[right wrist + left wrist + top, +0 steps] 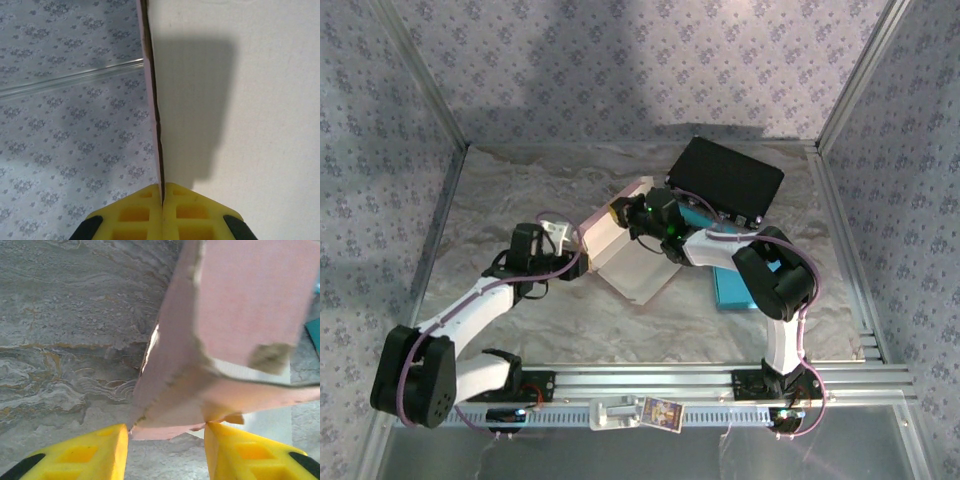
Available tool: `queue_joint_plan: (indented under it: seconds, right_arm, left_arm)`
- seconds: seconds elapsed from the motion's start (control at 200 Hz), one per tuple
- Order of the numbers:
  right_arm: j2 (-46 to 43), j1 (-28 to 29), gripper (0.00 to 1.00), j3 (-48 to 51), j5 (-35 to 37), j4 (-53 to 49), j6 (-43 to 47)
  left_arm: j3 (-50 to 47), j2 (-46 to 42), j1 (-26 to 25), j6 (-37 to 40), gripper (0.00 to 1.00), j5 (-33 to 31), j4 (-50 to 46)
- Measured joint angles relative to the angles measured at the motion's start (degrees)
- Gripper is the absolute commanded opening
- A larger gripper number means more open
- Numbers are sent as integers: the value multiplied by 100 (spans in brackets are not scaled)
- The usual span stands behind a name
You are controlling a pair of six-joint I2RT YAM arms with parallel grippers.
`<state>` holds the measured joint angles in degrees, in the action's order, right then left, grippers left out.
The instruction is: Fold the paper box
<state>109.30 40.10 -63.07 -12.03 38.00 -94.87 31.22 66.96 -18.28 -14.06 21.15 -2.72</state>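
Observation:
The paper box point(630, 262), pink outside and white inside, lies half-formed in the middle of the table. My right gripper point(625, 212) reaches it from the right and is shut on one upright wall. In the right wrist view that gripper point(162, 192) pinches the thin pink edge, with the box's white inner face point(240, 100) to its right. My left gripper point(582, 262) sits at the box's left corner. In the left wrist view its fingers stand apart point(166, 432), and the pink corner of the box point(250, 300) sits just beyond the fingertips point(116, 440), brushing them.
A black case point(730, 180) lies at the back right, just behind the right arm. A teal flat item point(732, 285) rests under the right forearm. The table surface point(520, 190) is flat, marble-patterned grey, fenced by patterned walls and a metal rail point(720, 380) in front.

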Motion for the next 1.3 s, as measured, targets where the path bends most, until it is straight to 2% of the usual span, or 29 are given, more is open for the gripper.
queue_joint_plan:
  seconds: [0.23, 0.495, 0.855, 1.299]
  right_arm:
    - [44, 0, 0, 262, -190, 404, -4]
    - [177, -50, 0, 306, -323, 739, -24]
    - [426, -70, 0, 673, -387, 1698, -131]
    - [503, -70, 0, 699, -365, 1928, -367]
  left_arm:
    - [26, 310, -98, 328, 35, -98, -9]
    - [264, 516, -223, 457, 34, -144, 2]
    - [282, 656, -728, 31, 33, -774, 50]
    - [282, 673, -815, -256, 23, -1257, 162]
